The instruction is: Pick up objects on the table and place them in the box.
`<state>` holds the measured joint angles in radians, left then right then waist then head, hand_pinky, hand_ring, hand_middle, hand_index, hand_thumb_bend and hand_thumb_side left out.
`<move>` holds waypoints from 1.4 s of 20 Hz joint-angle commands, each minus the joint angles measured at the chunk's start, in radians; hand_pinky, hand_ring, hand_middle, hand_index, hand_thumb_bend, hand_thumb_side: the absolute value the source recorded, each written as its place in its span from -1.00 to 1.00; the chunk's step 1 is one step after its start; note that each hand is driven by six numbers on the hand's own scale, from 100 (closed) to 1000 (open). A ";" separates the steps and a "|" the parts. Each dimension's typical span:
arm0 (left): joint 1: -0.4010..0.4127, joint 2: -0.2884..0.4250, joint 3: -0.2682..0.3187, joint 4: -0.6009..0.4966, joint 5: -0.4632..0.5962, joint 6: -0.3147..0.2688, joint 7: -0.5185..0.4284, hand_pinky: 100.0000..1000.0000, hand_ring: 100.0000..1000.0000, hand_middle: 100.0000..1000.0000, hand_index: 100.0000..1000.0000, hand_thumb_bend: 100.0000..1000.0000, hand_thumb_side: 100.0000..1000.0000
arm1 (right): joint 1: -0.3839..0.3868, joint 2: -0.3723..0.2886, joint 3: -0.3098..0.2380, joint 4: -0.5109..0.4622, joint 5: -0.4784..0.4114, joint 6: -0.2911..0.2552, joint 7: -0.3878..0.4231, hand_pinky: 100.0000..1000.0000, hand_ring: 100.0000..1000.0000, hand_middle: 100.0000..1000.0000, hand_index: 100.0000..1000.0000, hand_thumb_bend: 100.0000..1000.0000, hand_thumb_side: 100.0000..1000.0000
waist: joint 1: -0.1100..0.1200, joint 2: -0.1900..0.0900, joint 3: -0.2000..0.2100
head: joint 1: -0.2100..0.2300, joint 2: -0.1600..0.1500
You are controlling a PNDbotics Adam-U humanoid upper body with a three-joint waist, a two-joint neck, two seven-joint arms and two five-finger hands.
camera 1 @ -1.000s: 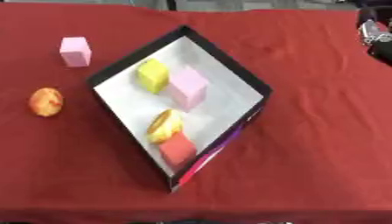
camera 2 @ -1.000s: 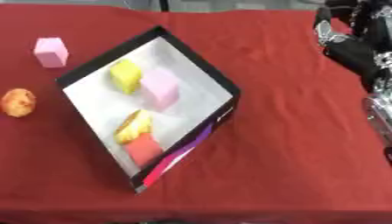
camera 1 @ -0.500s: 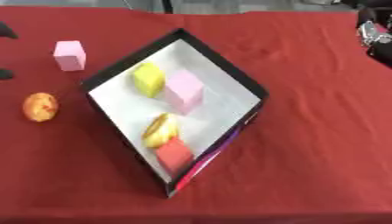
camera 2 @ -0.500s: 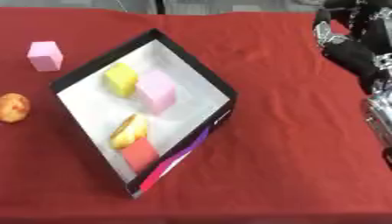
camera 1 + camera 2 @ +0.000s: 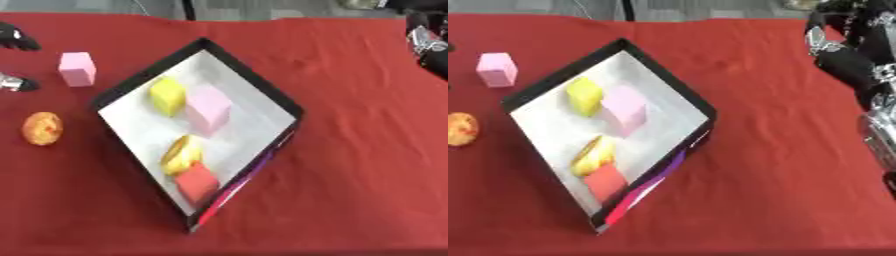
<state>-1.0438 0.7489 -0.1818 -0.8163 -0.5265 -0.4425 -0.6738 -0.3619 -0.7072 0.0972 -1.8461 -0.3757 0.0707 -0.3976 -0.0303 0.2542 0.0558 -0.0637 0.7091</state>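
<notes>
At the far left edge the left robot hand (image 5: pixel 16 39) shows only as dark fingertips with a silver bit below; whether it is released or clenched I cannot tell. A second ago it was not in view. Just beside it at 3 o'clock stands the small pink foam-like cube (image 5: pixel 77 68), probably light, soft and easy to pinch across opposite flat faces. At its 7 o'clock lies the round orange pastry-like ball (image 5: pixel 42 128), likely crumbly and best cupped. Both sit on the red-clothed counter (image 5: pixel 350 150), outside the black-rimmed white-lined box (image 5: pixel 289 107), which holds a yellow block (image 5: pixel 167 95), a pink block (image 5: pixel 208 108), a yellow bun (image 5: pixel 181 154) and a red block (image 5: pixel 198 182). The right robot hand (image 5: pixel 846 57) hovers at the right edge; its fingers are unreadable.
</notes>
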 commanded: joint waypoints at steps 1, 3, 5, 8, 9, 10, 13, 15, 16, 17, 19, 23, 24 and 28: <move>-0.033 0.019 0.006 -0.022 0.023 -0.171 -0.189 0.76 0.68 0.56 0.71 -0.05 -0.01 | -0.017 -0.017 -0.006 0.005 -0.007 -0.003 0.001 0.88 0.38 0.25 0.59 -0.84 -0.95 | 0.005 -0.019 -0.001 | 0.001 -0.013; -0.044 0.012 0.006 -0.023 0.039 -0.164 -0.204 0.77 0.69 0.56 0.71 -0.09 0.04 | -0.019 -0.016 -0.008 0.011 -0.007 -0.005 0.003 0.88 0.38 0.25 0.59 -0.84 -0.95 | 0.005 -0.019 -0.001 | 0.001 -0.012; -0.056 0.000 0.005 -0.022 0.059 -0.157 -0.223 0.77 0.69 0.56 0.71 -0.14 0.06 | -0.021 -0.015 -0.009 0.016 -0.008 -0.007 0.003 0.88 0.38 0.25 0.59 -0.84 -0.95 | 0.005 -0.018 -0.002 | 0.001 -0.011; -0.068 -0.010 -0.007 -0.025 0.072 -0.153 -0.232 0.78 0.70 0.57 0.72 -0.10 0.10 | -0.025 -0.013 -0.007 0.018 -0.010 -0.009 0.006 0.88 0.38 0.25 0.59 -0.84 -0.95 | 0.006 -0.017 -0.006 | 0.001 -0.012; -0.071 -0.013 -0.010 -0.026 0.071 -0.153 -0.233 0.78 0.70 0.57 0.72 -0.08 0.13 | -0.025 -0.013 -0.006 0.019 -0.010 -0.009 0.007 0.88 0.38 0.25 0.59 -0.85 -0.95 | 0.006 -0.017 -0.007 | 0.001 -0.013; -0.073 -0.015 -0.012 -0.026 0.070 -0.153 -0.233 0.79 0.71 0.58 0.72 -0.04 0.19 | -0.026 -0.012 -0.006 0.021 -0.011 -0.009 0.007 0.88 0.38 0.25 0.58 -0.85 -0.95 | 0.007 -0.017 -0.008 | 0.002 -0.013; -0.078 -0.027 -0.012 -0.019 0.069 -0.152 -0.233 0.82 0.73 0.59 0.73 -0.03 0.25 | -0.029 -0.010 -0.006 0.024 -0.016 -0.010 0.003 0.88 0.37 0.24 0.58 -0.86 -0.94 | 0.009 -0.015 -0.012 | 0.006 -0.017; -0.082 -0.036 -0.011 -0.012 0.061 -0.151 -0.233 0.82 0.74 0.59 0.72 -0.01 0.27 | -0.032 -0.009 -0.005 0.021 -0.019 -0.011 0.003 0.88 0.36 0.24 0.58 -0.87 -0.94 | 0.010 -0.012 -0.017 | 0.007 -0.021; -0.084 -0.040 -0.011 -0.008 0.055 -0.151 -0.233 0.83 0.74 0.60 0.72 0.00 0.28 | -0.033 -0.008 -0.004 0.020 -0.020 -0.011 0.003 0.88 0.36 0.23 0.58 -0.87 -0.94 | 0.010 -0.011 -0.019 | 0.008 -0.022; -0.085 -0.044 -0.011 -0.004 0.047 -0.152 -0.233 0.83 0.74 0.60 0.72 0.01 0.28 | -0.035 -0.008 -0.003 0.020 -0.022 -0.010 0.003 0.88 0.36 0.23 0.58 -0.87 -0.94 | 0.011 -0.009 -0.021 | 0.009 -0.023; -0.087 -0.049 -0.010 0.001 0.026 -0.154 -0.233 0.83 0.76 0.60 0.72 0.06 0.27 | -0.039 -0.006 0.000 0.019 -0.025 -0.009 0.003 0.88 0.36 0.23 0.57 -0.87 -0.94 | 0.012 -0.006 -0.025 | 0.010 -0.022; -0.093 -0.055 -0.006 0.002 -0.015 -0.163 -0.233 0.83 0.76 0.60 0.70 0.09 0.22 | -0.043 -0.002 0.006 0.013 -0.026 -0.008 0.008 0.89 0.36 0.24 0.58 -0.90 -0.93 | 0.015 -0.001 -0.029 | 0.013 -0.019; -0.094 -0.056 -0.004 0.001 -0.025 -0.164 -0.233 0.83 0.76 0.60 0.70 0.09 0.21 | -0.044 -0.002 0.007 0.013 -0.026 -0.008 0.009 0.89 0.36 0.24 0.58 -0.90 -0.93 | 0.016 0.000 -0.030 | 0.014 -0.018; -0.100 -0.059 0.008 -0.011 -0.070 -0.167 -0.224 0.84 0.78 0.60 0.71 0.21 0.06 | -0.046 0.001 0.011 0.016 -0.026 -0.005 0.014 0.89 0.36 0.24 0.58 -0.91 -0.92 | 0.017 0.003 -0.032 | 0.021 -0.019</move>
<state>-1.1184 0.6707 -0.1874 -0.8083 -0.5827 -0.4105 -0.7059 -0.3955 -0.6892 0.1139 -1.8170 -0.3939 0.0668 -0.3865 -0.0150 0.2733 0.0249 -0.0467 0.7003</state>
